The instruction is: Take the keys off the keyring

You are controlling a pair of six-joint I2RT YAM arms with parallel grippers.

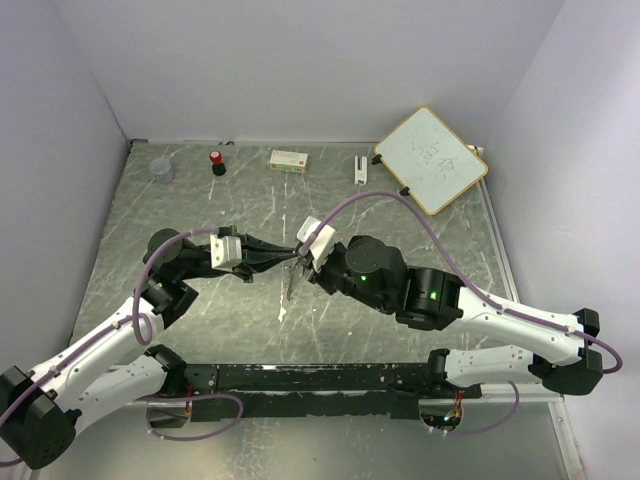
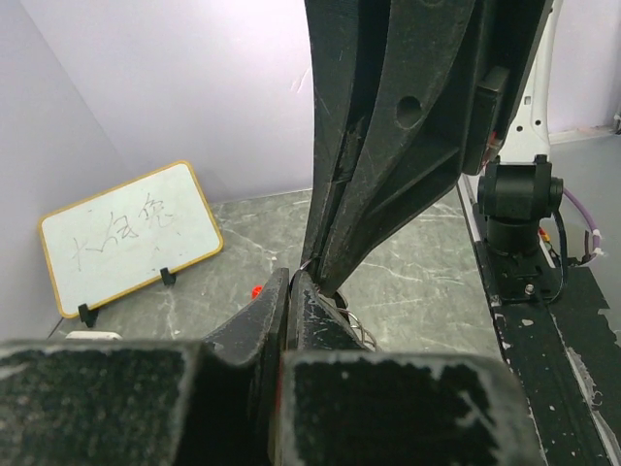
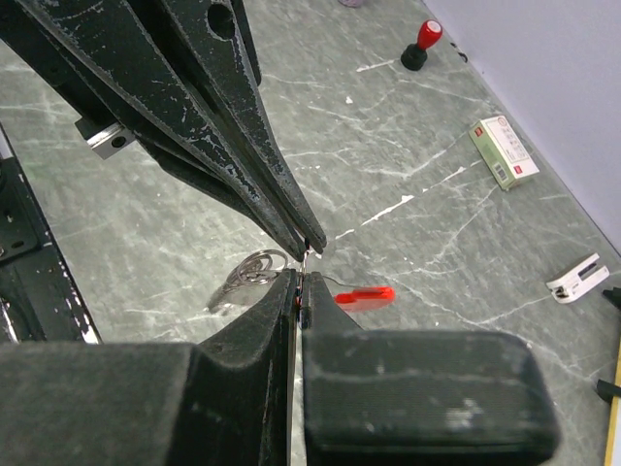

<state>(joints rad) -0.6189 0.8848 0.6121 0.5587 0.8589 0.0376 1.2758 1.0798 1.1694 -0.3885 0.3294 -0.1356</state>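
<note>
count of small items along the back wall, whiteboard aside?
4, left to right: clear plastic cup, red-capped black bottle, white-and-green box, white plastic block. None seem hidden.

counter [image 1: 200, 200]: grey-green marbled slab, pale veins, scuffed. far edge, left to right: clear cup [image 1: 162, 171] by left wall; red-capped black bottle [image 1: 217, 162] upright; small flat box [image 1: 289, 159]; small white piece [image 1: 359, 168], kind unclear; yellow-framed whiteboard [image 1: 431, 158] propped in right corner, scribbled. all well apart. black rail [image 1: 320, 378] along near edge.
</note>
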